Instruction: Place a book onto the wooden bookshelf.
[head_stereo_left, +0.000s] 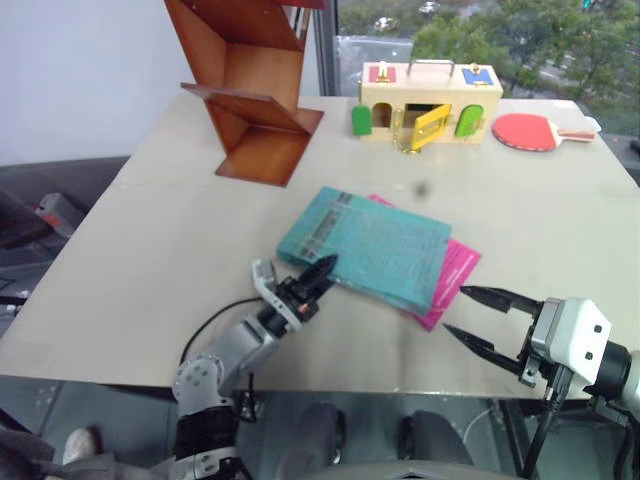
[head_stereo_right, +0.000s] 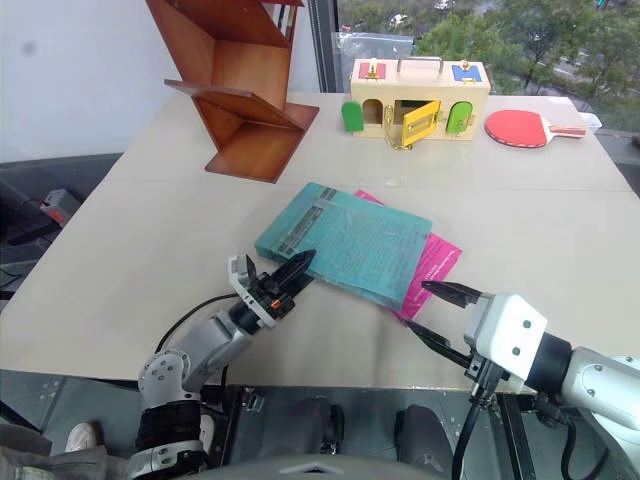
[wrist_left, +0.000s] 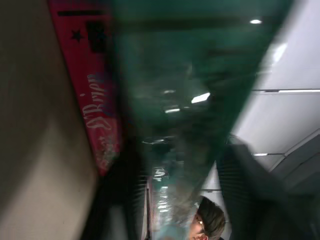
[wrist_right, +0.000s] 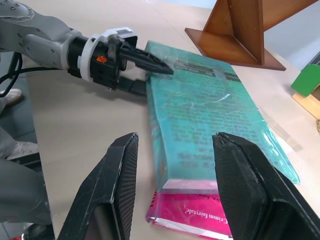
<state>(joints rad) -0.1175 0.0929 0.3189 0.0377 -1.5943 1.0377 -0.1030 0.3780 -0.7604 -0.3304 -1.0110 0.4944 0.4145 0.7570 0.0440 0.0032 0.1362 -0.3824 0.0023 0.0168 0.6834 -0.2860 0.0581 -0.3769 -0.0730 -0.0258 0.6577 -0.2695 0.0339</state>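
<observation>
Left gripper (wrist_right: 150, 75), two black fingers, is clamped on the near-left edge of the book (head_stereo_left: 365, 248), a large thick teal-blue paperback with dark print and a darker spine strip; one finger lies on the cover, the other goes under the edge, seen best in the right wrist view. Looks like a pinch grip on the book, not yet lifted clear. The book lies flat on the pale beige table (head_stereo_left: 150, 270), resting partly on a smaller magenta-pink book (head_stereo_left: 455, 270) that sticks out at its right side.

Right gripper (head_stereo_left: 480, 318) hangs near the table's front edge, just right of the pink book, fingers spread apart, holding nothing and touching nothing.

Step in hand: grasping the book. Next move probably calls for lifting without dragging the pink book along, then carrying it well across the table to the wooden bookshelf (head_stereo_left: 250, 90), reddish-brown polished zigzag boards at the far left. A thick paperback may sag from a one-edge pinch; the right gripper could support it.
</observation>
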